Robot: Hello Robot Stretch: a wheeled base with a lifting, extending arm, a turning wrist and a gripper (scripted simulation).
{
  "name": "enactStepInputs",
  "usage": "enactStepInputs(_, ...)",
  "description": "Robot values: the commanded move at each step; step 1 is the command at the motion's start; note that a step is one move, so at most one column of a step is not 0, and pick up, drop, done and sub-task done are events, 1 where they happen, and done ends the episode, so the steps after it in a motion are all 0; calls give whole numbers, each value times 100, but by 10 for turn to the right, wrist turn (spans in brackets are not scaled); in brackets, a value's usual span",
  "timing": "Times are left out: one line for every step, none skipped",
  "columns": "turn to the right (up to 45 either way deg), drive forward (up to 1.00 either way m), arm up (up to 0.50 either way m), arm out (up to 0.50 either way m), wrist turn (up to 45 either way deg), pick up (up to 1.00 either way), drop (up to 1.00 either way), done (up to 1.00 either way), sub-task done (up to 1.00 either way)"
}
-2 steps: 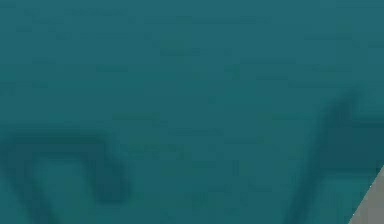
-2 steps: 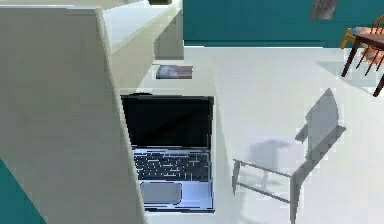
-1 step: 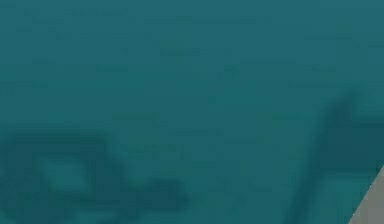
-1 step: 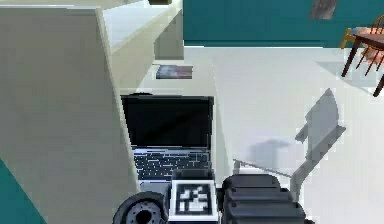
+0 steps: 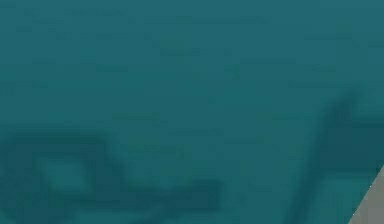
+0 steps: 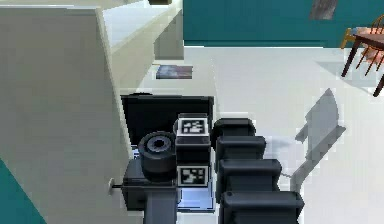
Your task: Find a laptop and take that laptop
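Observation:
In the arm side view the arm's dark bar rises from the bottom edge, and its two white marker squares point(image 6: 192, 150) stand one above the other. Left of them sits my gripper's point(image 6: 128, 186) round dark body, close against a tall cream cabinet side point(image 6: 55, 110). A black upright flat panel point(image 6: 160, 112), shaped like a laptop's raised screen, stands right behind the gripper, with a pale blue surface point(image 6: 200, 196) beneath. I cannot tell whether the gripper holds anything. Farther out, a small flat dark rectangle point(image 6: 173, 71) lies on the pale furniture top.
A teal wall point(image 5: 190, 90) stands very close in the forward view, with a sliver of grey floor point(image 5: 376, 205) at the bottom right. In the arm side view, the arm's black blocky segments point(image 6: 245, 165) sit right of its dark bar, and a wooden chair point(image 6: 364, 48) stands at the far right by a teal wall.

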Motion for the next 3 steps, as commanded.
enactStepInputs(0,0,0,0,450,0,0,0,0)
enactStepInputs(0,0,0,0,450,0,0,0,0)
enactStepInputs(0,0,0,0,450,0,0,0,0)
